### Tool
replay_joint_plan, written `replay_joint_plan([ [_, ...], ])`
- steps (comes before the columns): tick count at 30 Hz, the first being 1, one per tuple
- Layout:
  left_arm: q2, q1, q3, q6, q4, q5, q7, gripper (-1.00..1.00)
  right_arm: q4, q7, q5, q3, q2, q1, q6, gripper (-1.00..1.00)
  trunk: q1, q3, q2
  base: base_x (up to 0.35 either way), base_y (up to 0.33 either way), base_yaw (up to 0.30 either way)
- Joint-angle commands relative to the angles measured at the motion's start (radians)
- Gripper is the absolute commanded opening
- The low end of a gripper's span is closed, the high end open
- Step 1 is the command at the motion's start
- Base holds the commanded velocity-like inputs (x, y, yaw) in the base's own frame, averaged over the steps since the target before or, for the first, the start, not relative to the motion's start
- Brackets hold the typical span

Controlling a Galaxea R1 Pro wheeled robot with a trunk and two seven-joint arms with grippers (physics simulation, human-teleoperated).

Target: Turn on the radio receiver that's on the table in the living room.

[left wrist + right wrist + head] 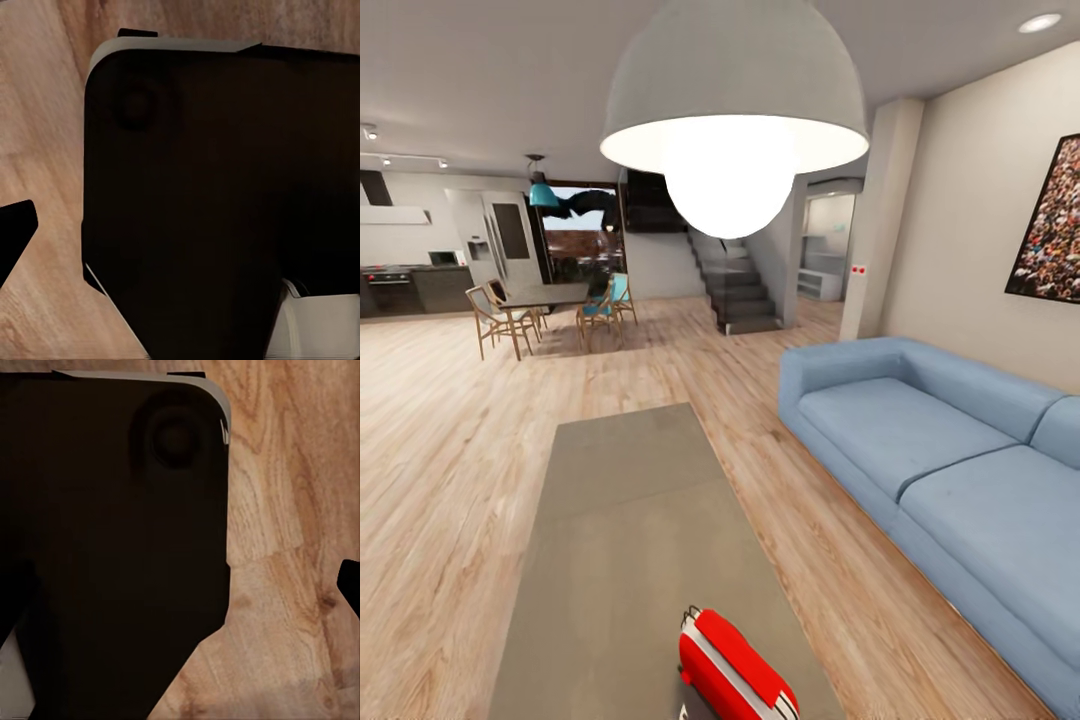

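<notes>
Nearest to you, one radio receiver (735, 670) lies at the near end of the table (630, 520), its red body cut off by the lower edge of the head view, a little right of the table's middle line. The single long grey-brown table runs away from you over the wood floor (440, 450). Just beside it on your right stands one blue sofa (950, 450) with two seat cushions, and one framed picture (1050, 225) hangs on the wall above it. One big white dome lamp (735, 110) hangs overhead. Farther off you have one dark dining table (545, 293) with about four chairs around it, one staircase (735, 280), and the kitchen at far left. Each wrist view gives you a dark robot panel (217, 202) over floorboards; you cannot tell whether either gripper is clenched or released.
</notes>
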Motion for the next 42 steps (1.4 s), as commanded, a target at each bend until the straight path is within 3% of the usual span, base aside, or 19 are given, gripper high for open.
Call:
replay_joint_plan([
  [1,0.000,0.000,0.000,0.000,0.000,0.000,0.000,1.00,0.000,0.000,0.000,0.000,0.000,0.000,0.000,1.00,0.000,-0.002,0.000,0.000,0.000,0.000],
  [42,0.000,0.000,0.000,0.000,0.000,0.000,0.000,1.00,0.000,0.000,-0.001,0.001,-0.001,0.000,0.000,1.00,0.000,-0.069,0.000,0.000,0.000,0.000],
])
